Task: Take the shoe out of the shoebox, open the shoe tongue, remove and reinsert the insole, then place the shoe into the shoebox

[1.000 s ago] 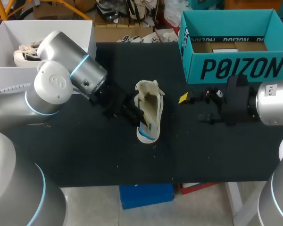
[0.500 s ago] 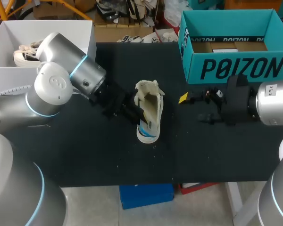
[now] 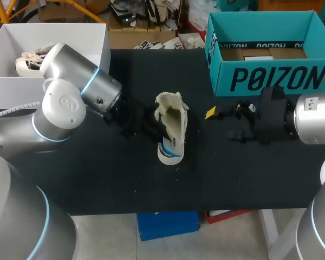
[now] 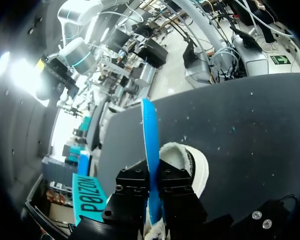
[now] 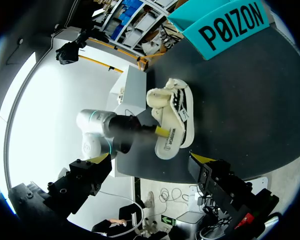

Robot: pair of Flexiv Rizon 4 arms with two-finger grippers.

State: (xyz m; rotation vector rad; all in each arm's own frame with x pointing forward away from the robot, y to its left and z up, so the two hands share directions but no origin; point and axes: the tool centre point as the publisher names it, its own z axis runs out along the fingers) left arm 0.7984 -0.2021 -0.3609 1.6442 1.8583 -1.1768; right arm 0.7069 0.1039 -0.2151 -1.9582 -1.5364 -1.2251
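On the black table, right in the middle, lay the shoe, its long axis running from 12 o'clock to 6 o'clock. Its pale upper faced the camera, and a rounded white end with a flash of blue pointed toward 6.

The left gripper was tucked in at the shoe's 9 o'clock, hard against its side, on an arm that entered from the table's left. From that arm's wrist, the two black fingers were drawn close together. The blue insole was pinched edge-on between them, with a finger pressing it from either side. It stood like a thin blade running straight out ahead of the fingers. The shoe's fleecy pale opening sat just beside and under it.

The right gripper was at the shoe's 3 o'clock and well apart from it. Its yellow-tipped fingers were spread wide with nothing between them. From its own wrist, the shoe lay out ahead across bare tabletop, laces showing, and the left arm's fingers met it from the far side.

The teal shoebox stood upright at about 2 o'clock from the shoe, near the table's far right corner. It was open on top, with brown card showing inside. The right gripper sat near the box's front wall, around its 7 o'clock.
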